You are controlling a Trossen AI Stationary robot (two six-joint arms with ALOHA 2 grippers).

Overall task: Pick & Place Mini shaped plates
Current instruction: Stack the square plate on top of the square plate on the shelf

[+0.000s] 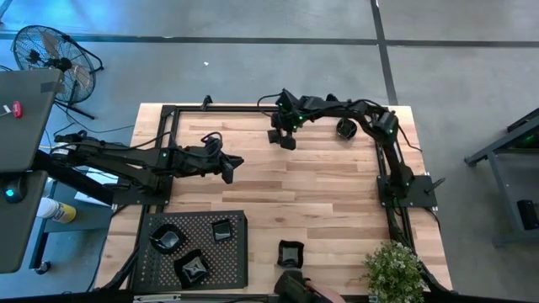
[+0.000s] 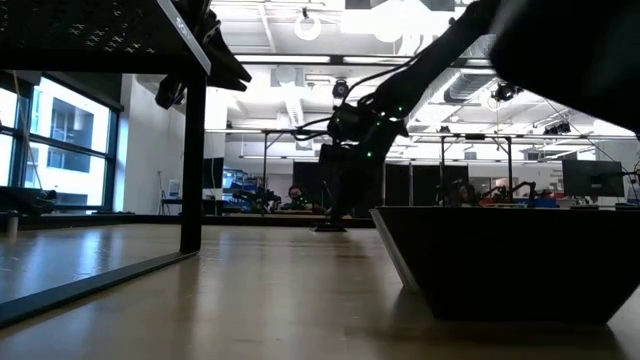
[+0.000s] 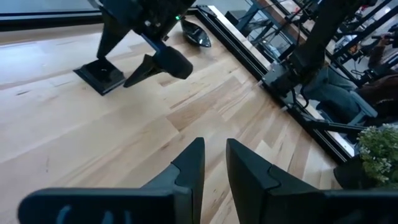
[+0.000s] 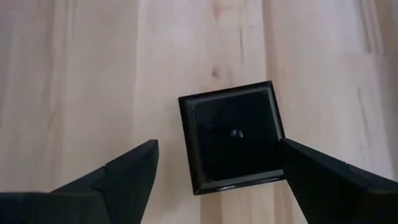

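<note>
Black and glossy, a small square plate (image 4: pixel 232 135) lies flat on the wooden table (image 1: pixel 320 202) near its far edge, framed by the right gripper (image 4: pixel 214 177), whose fingers are spread wide on either side without touching it. The left gripper (image 3: pixel 212 163) is held over the table's middle, fingers narrowly apart, nothing between them. Three more plates (image 1: pixel 192 246) are seen on the perforated tray (image 1: pixel 148 268), another (image 1: pixel 290 252) beside it.
</note>
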